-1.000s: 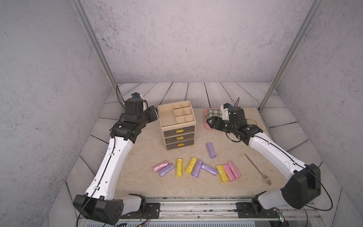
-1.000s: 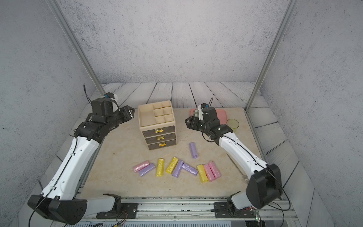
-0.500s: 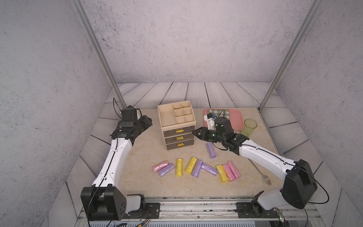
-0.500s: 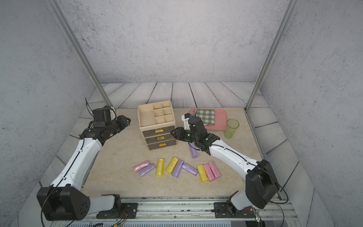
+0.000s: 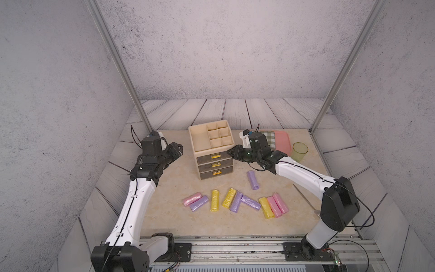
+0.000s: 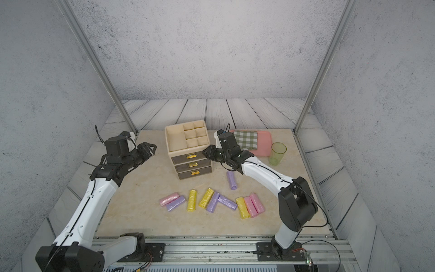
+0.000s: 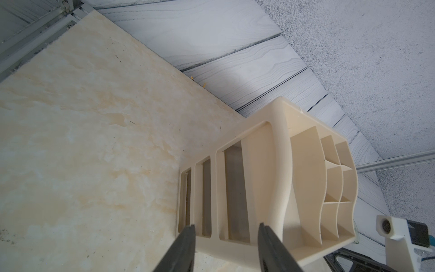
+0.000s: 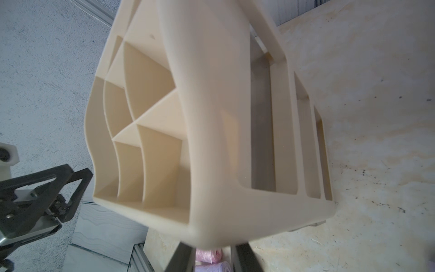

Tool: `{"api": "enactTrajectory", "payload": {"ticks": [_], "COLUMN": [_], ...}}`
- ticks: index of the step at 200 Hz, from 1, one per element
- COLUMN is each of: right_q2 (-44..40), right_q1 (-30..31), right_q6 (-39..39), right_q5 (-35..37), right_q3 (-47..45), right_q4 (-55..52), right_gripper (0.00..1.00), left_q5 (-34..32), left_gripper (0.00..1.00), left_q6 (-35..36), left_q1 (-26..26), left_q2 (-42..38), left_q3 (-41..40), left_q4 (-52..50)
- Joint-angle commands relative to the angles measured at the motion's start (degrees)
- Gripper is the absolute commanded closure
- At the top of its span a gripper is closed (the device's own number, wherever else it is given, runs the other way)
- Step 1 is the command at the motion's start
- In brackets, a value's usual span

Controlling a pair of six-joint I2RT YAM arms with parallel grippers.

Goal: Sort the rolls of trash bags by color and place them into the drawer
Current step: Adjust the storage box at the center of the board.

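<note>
In both top views the rolls of trash bags [image 5: 236,201] [image 6: 213,202] lie on the table [image 5: 164,212] before the drawer unit [image 5: 213,162]; the left gripper [image 5: 177,150] hovers beside it, the right gripper [image 5: 231,153] at its front corner; left wrist view: jaws spread, empty; right wrist view: tips hidden, so I cannot tell its grasp.

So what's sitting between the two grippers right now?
The beige drawer unit stands between the left gripper and the right gripper; both top views show it.
</note>
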Motion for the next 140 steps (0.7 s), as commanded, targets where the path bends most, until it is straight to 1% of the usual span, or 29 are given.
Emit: {"api": "enactTrajectory", "payload": {"ticks": [1,14,28,43,59,90,116,140], "right_q2": [2.63,3.40,2.88,0.61,-3.00,-8.82,-7.84,-5.59], "right_q1": [-0.58,-0.59,-0.48,-0.26,0.54,5.07,9.08,10.61], "right_q6": [-0.69,-0.61,0.80,4.29,8.65,16.16,21.57,26.73], "right_q5": [1.43,0.41,-1.00,-1.70,-0.91,3.07,4.98,5.68], "right_q3": [2.46,3.59,2.33,-1.90,-7.54,-15.79,-15.89,-15.55], "right_q4": [-1.44,-1.85,-0.03,4.42,9.37,18.81,24.61,30.56], "right_gripper": [0.68,0.67,0.66,0.63,0.61,0.56,0.53,0.52], "left_q5": [1.27,1.56,2.02,2.19,2.27,2.38,2.36,2.56], "left_gripper": [0.50,0.50,0.49,0.47,0.47,0.45,0.43,0.43], "left_q6": [-0.47,-0.46,-0.20,0.01,0.15,-0.04,0.22,0.66], "left_q1": [0.37,0.36,0.36,0.36,0.36,0.36,0.41,0.38], "left_q2": [-1.84,-2.11,-1.95,-2.01,-2.27,-3.23,-3.51,-4.67], "left_q3": [-1.29,-1.80,-1.83,-1.96,-2.46,-4.43,-4.94,-4.95], "left_q4": [0.92,1.16,1.09,1.07,1.39,3.41,3.55,2.69]}}
